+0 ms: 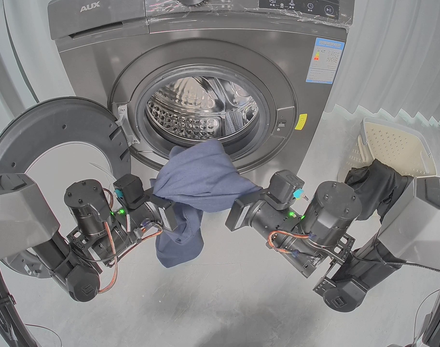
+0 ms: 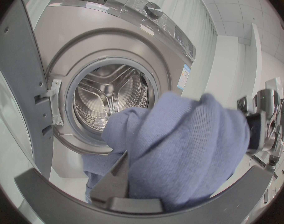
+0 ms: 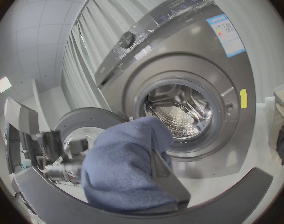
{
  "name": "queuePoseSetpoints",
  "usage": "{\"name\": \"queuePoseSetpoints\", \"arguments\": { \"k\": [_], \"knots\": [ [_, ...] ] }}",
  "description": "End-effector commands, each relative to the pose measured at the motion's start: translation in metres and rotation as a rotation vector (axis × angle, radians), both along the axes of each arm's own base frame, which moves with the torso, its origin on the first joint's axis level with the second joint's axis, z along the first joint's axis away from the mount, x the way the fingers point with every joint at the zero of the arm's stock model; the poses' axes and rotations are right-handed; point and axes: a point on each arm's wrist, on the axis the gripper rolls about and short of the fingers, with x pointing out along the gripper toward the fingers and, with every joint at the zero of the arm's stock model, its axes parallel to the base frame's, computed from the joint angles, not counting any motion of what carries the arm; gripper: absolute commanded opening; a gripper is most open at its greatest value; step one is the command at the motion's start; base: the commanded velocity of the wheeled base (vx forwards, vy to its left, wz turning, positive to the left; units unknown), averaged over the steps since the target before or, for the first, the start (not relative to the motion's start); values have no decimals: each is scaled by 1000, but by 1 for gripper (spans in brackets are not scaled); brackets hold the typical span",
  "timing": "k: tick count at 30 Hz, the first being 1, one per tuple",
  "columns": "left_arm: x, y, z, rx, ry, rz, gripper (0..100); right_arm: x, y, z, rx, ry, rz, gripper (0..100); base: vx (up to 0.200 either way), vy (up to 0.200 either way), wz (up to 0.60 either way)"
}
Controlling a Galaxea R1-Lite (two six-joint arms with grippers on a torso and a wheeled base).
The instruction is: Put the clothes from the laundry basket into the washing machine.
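One blue sweater (image 1: 200, 179) hangs between my left gripper (image 1: 168, 216) and right gripper (image 1: 235, 213), each pinching a side of it. It is in front of the mouth of the one washing machine (image 1: 287, 73), whose door (image 1: 51, 121) is swung wide. One laundry basket (image 1: 398, 145) on my right holds one dark garment (image 1: 379, 184). The floor (image 1: 229, 295) is pale, with white curtains (image 1: 403, 39) behind.

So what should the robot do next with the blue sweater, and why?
Probably open the right gripper and let the left gripper keep the sweater. The left gripper and right gripper hold the blue sweater in front of the opening, the door is open, and the sweater still hangs outside.
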Motion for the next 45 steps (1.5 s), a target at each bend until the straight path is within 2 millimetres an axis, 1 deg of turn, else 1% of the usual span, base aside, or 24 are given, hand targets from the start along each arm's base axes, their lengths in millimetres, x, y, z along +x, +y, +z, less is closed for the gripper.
{"name": "queuePoseSetpoints", "arguments": {
  "k": [1, 3, 5, 11, 12, 14, 16, 19, 21, 22, 24, 26, 29, 32, 33, 35, 37, 39, 45],
  "knots": [
    [-5, 1, 17, -33, -50, -4, 0, 7, -11, -26, -67, 67, -40, 0, 0, 0, 0],
    [-9, 3, 20, -35, -54, -7, 0, 4, -10, -38, -100, 87, -30, 0, 0, 0, 0],
    [-10, 4, 23, -40, -62, -7, 0, 2, -7, -44, -113, 98, -21, 0, 0, 0, 0],
    [-14, 4, 25, -50, -58, -25, 0, -2, -5, -42, -116, 84, -3, 0, 0, 0, 0],
    [-15, 4, 25, -49, -58, -31, 0, -2, -5, -41, -113, 81, -1, 100, 0, 0, 0],
    [-16, 7, 26, -45, -60, -49, 0, -13, -3, -33, -93, 65, 31, 100, 0, 0, 0],
    [-16, 8, 27, -46, -63, -48, 0, -27, -8, -24, -97, 58, 64, 100, 0, 0, 0],
    [-19, 9, 32, -52, -76, -48, 0, -57, -30, -17, -164, 42, 172, 100, 0, 0, 0],
    [-21, 10, 31, -47, -73, -46, 0, -71, -45, -14, -190, 41, 226, 100, 0, 0, 0],
    [-22, 10, 31, -45, -75, -44, 0, -74, -50, -14, -196, 45, 231, 100, 0, 0, 0],
    [-23, 12, 33, -43, -82, -36, 0, -85, -67, -16, -218, 67, 229, 100, 0, 0, 0],
    [-24, 15, 33, -37, -81, -25, 0, -90, -77, -17, -234, 78, 220, 100, 0, 0, 0],
    [-26, 24, 34, -20, -88, -1, 0, -84, -91, -19, -257, 79, 163, 100, 0, 0, 0],
    [-28, 29, 32, -8, -81, 9, 0, -72, -108, -21, -275, 88, 91, 100, 0, 0, 0],
    [-28, 29, 32, -8, -81, 9, 0, -71, -109, -21, -276, 89, 87, 100, 0, 0, 0],
    [-33, 31, 31, 4, -78, 8, 0, -56, -130, -23, -298, 89, 7, 100, 0, 0, 0],
    [-36, 30, 30, 21, -81, 2, 0, -47, -142, -21, -302, 78, -27, 100, 0, 0, 0],
    [-37, 30, 29, 43, -91, 5, 0, -44, -147, -21, -299, 78, -43, 100, 0, 0, 0],
    [-40, 34, 24, 83, -86, 17, 0, -40, -147, -20, -293, 74, -52, 100, 0, 0, 0]
  ]
}}
